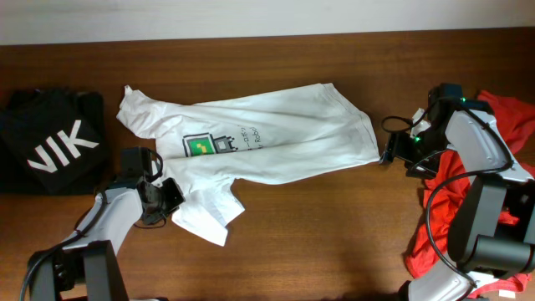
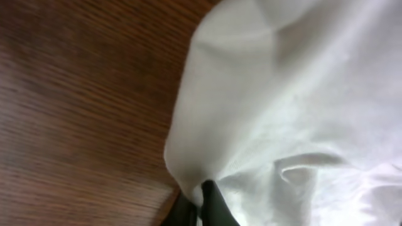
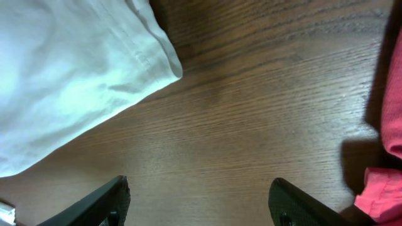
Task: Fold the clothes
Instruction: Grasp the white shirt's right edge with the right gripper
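Observation:
The white T-shirt (image 1: 267, 142) lies spread across the table's middle, its green-and-yellow print (image 1: 201, 146) facing up, one sleeve at the top left and another part drooping at the lower left. My left gripper (image 1: 167, 196) is shut on the shirt's lower-left edge; in the left wrist view the black fingers (image 2: 201, 204) pinch white cloth (image 2: 289, 113). My right gripper (image 1: 389, 155) is open and empty just right of the shirt's hem; in the right wrist view its fingers (image 3: 198, 201) hang over bare wood, with the hem corner (image 3: 81, 75) at the upper left.
A black garment with white letters (image 1: 54, 142) lies at the far left. A red-orange T-shirt (image 1: 493, 159) is heaped at the right edge under the right arm, and also shows in the right wrist view (image 3: 389, 94). The table is dark wood (image 1: 334, 234).

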### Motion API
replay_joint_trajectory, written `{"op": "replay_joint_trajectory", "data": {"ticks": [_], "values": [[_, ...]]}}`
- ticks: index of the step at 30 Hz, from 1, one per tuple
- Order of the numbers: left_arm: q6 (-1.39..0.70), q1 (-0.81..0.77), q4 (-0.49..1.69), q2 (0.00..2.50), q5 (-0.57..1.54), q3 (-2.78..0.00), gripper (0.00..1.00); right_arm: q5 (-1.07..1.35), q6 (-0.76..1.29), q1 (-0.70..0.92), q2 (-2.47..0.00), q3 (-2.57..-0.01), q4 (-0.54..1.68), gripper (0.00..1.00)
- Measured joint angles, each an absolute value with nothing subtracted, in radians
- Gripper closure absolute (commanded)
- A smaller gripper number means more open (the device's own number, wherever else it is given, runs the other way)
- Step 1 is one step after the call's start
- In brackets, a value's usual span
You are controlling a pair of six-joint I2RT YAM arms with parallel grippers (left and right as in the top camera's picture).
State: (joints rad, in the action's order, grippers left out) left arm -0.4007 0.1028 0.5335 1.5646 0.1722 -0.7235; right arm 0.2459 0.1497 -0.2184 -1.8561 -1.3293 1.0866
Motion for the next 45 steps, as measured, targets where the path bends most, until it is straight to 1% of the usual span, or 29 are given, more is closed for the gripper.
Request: {"op": "replay_joint_trajectory", "data": {"ticks": [5,11,16,24,30,34,39,40,41,42,45], "values": [[-0.398,0.103,0.561,1.568,0.214,-0.723,1.00,0.246,0.150,-0.218,-1.856,-1.329,1.087,0.26],[-0.350,0.111,0.684,1.549,0.221,-0.752,1.00,0.246,0.150,-0.208,-1.856,-1.307,1.057,0.27],[-0.333,0.112,0.739,1.462,0.217,-0.813,1.00,0.249,0.163,-0.154,-1.856,-1.205,0.871,0.27],[-0.332,0.112,0.764,1.457,0.213,-0.814,1.00,0.250,0.246,-0.136,-1.866,-1.124,0.690,0.26],[-0.332,0.112,0.764,1.457,0.213,-0.814,1.00,0.257,0.277,-0.125,-1.876,-1.123,0.588,0.27],[-0.332,0.112,0.764,1.457,0.213,-0.814,1.00,0.257,0.283,-0.106,-1.880,-1.124,0.570,0.39],[-0.332,0.112,0.764,1.457,0.212,-0.814,1.00,0.261,0.286,-0.088,-1.886,-1.126,0.567,0.48],[-0.332,0.112,0.763,1.457,0.213,-0.814,1.00,0.263,0.286,-0.088,-1.886,-1.126,0.567,0.52],[-0.332,0.112,0.764,1.457,0.212,-0.814,1.00,0.264,0.287,-0.088,-1.887,-1.126,0.567,0.59],[-0.332,0.112,0.764,1.457,0.212,-0.814,1.00,0.265,0.288,-0.088,-1.887,-1.126,0.567,0.64],[-0.332,0.112,0.764,1.457,0.213,-0.814,1.00,0.270,0.284,-0.087,-1.895,-1.124,0.568,0.87]]}}
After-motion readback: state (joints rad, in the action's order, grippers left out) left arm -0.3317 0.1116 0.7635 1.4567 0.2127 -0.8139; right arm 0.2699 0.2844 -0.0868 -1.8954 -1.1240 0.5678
